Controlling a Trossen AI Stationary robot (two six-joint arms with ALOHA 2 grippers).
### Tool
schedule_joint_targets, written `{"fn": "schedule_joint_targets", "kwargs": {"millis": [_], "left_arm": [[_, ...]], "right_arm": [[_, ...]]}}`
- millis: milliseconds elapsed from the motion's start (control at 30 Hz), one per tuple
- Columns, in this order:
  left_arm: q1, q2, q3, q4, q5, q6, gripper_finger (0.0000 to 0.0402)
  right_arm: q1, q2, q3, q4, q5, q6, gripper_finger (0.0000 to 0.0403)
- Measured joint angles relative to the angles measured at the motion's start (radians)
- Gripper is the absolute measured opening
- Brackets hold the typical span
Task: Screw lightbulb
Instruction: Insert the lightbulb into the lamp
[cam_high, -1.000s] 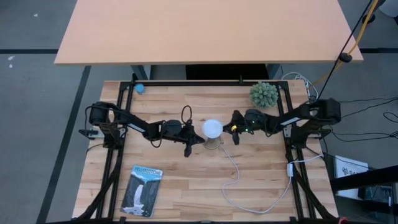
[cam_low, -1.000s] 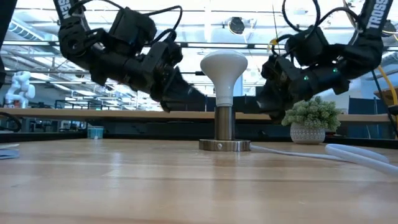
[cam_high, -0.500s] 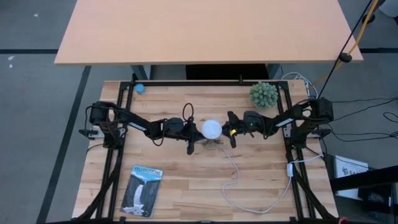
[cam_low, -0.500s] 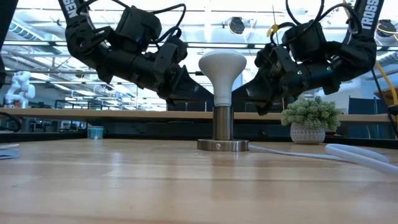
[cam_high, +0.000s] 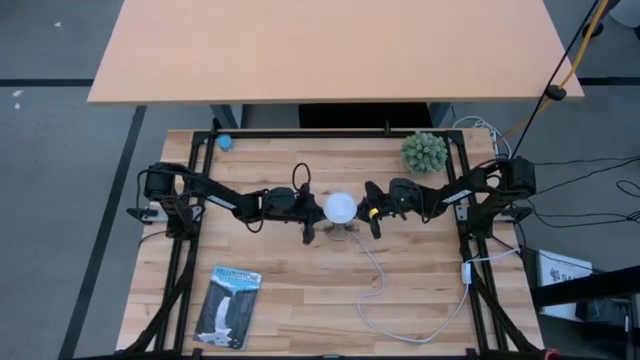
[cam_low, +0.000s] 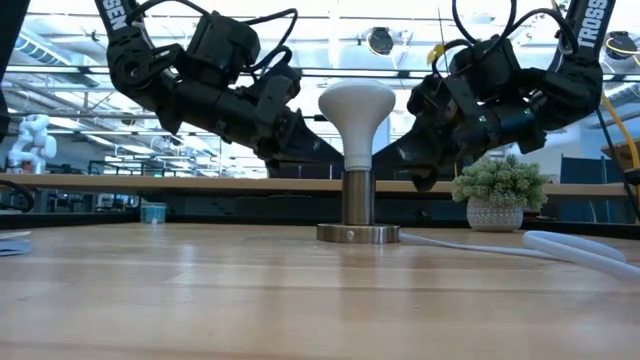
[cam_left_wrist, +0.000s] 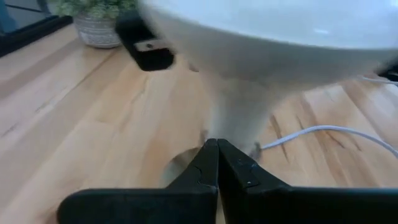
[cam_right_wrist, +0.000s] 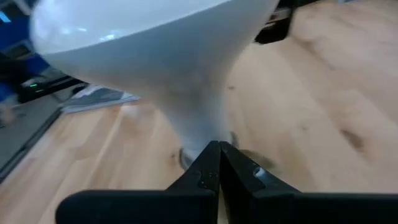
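Lightbulb (cam_high: 341, 207) apparently between both hands.

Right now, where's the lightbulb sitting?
In the high view the lightbulb is mid-table, upright in the socket base, flanked by the left gripper and right gripper, both shut at its neck.
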Motion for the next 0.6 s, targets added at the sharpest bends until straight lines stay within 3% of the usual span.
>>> {"fn": "schedule_joint_targets", "kwargs": {"millis": [233, 433, 600], "left_arm": [[-0.002, 0.0, 0.0, -0.019, 0.0, -0.035, 0.0], [-0.027, 0.0, 0.0, -0.033, 0.143, -0.071, 0.0], [-0.038, 0.0, -0.001, -0.029, 0.053, -0.069, 0.0]], "right_arm": [[0.002, 0.0, 0.0, -0.012, -0.108, 0.026, 0.0], [0.0, 0.0, 0.0, -0.052, -0.02, 0.024, 0.0], [0.0, 0.0, 0.0, -0.016, 0.029, 0.013, 0.0]]}}
